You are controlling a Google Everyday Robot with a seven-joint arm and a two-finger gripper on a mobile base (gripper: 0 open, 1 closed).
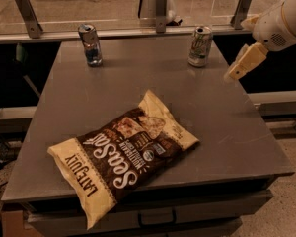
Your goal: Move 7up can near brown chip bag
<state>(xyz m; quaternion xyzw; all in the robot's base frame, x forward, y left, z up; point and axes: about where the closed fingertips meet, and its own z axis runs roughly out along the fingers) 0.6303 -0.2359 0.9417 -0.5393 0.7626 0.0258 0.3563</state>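
Camera view is showing the claw (pixel 237 70) hanging over the right edge of the table (pixel 227 127), holding nothing. It is released. The 7up can (pixel 200 46) is standing near the claw, on its picture-left and a little farther back. The brown chip bag (pixel 123 159) is lying well away from the claw, toward the front. The blue can (pixel 90 44) is standing far to the picture-left of the 7up can. If the claw is coming in crooked, it may be bumping the can over and rolling it away.
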